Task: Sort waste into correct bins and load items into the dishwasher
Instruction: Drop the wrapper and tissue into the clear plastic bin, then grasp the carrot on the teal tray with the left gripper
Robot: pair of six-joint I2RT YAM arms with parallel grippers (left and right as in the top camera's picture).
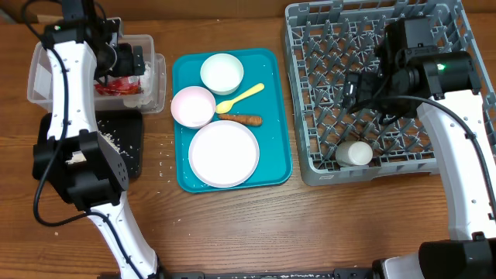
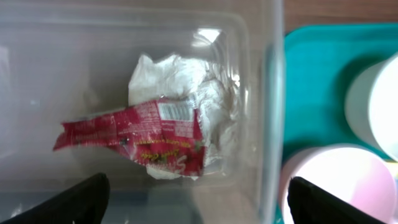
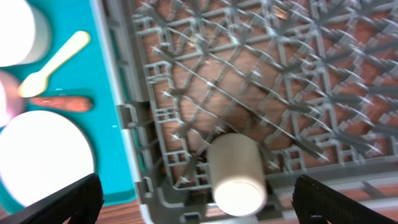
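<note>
Crumpled red wrapper (image 2: 134,135) lay inside the clear plastic rectangular tub (image 2: 273,93). Left gripper (image 2: 199,202) and right gripper (image 3: 202,199) gaped wide, empty; we judged the left should rise straight, clearing its wall.

Plastic, paper, wood
Glossy clear plastic tub (image 2: 264,143), shiny crinkled red wrapper (image 2: 140,134), soft crumpled paper napkin (image 2: 180,78), matt grey plastic rack (image 3: 127,109), smooth teal tray (image 1: 275,116), grained wooden surface (image 1: 325,225).

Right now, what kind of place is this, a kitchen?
Probably a practice dish-clearing station: a grey dish rack, a teal tray holding a plate, and a clear tub holding a red wrapper, all on a wooden table.
</note>
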